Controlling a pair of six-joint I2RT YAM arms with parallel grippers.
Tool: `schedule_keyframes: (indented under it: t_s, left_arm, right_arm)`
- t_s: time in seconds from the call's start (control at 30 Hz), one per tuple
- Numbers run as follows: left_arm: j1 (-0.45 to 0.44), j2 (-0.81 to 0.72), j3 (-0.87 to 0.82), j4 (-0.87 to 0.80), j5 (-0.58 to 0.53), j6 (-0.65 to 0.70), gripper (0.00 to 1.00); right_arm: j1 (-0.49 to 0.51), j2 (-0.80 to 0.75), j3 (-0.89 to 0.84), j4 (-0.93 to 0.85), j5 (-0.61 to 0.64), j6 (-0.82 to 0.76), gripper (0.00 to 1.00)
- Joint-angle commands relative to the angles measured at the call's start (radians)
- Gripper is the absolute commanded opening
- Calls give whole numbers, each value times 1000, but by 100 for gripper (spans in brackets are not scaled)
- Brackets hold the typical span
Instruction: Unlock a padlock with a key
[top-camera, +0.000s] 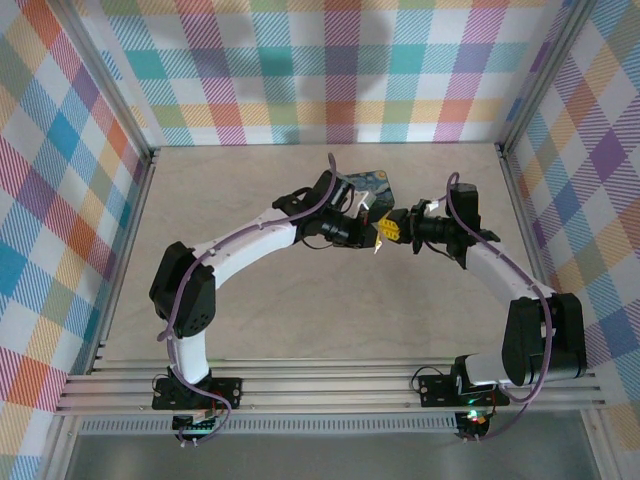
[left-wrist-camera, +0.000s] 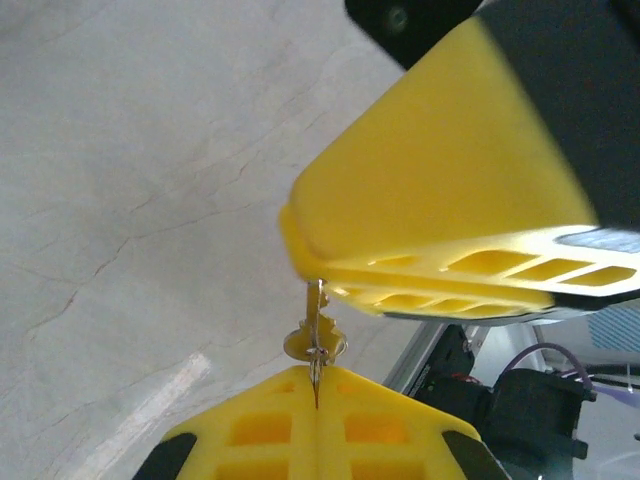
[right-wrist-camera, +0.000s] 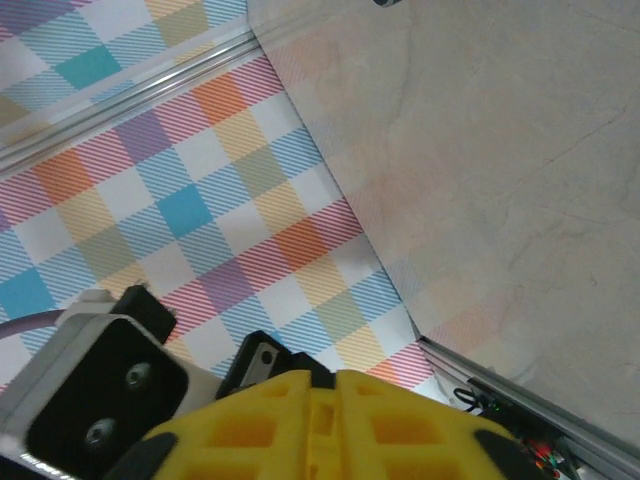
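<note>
Pinching the key (left-wrist-camera: 315, 343), the left gripper (left-wrist-camera: 316, 402) at six o'clock points it toward twelve, its tip meeting the clenched right gripper (left-wrist-camera: 298, 252).

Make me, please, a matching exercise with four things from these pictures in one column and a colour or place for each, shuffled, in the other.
Things:
1. key
2. tin
3. wall
4. table

Colour or place:
A. pale beige
B. dark blue, painted
C. checked in many colours
D. pinched between the left fingers

Pairs: 1-D, 2-B, 3-C, 4-A.
</note>
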Motion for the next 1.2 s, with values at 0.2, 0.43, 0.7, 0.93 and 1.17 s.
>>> schedule_keyframes:
  t_s: [0.2,0.43,0.7,0.93,1.17]
  left_arm:
    - [-12,-60,-37,34,-15,-15,0]
    - [-12,-73,-39,45,-47,-29,0]
    - [-12,-90,-41,60,-67,-36,0]
    - [-12,-97,-35,71,-81,-51,0]
    - [-11,-106,-55,129,-107,-75,0]
  right_arm:
    - [4,6,20,36,-18,-36,0]
    - [5,-14,47,24,-15,-119,0]
    - [4,-21,134,-204,38,-287,15]
    - [4,-18,48,-164,14,-208,36]
    - [5,-22,18,-147,11,-104,51]
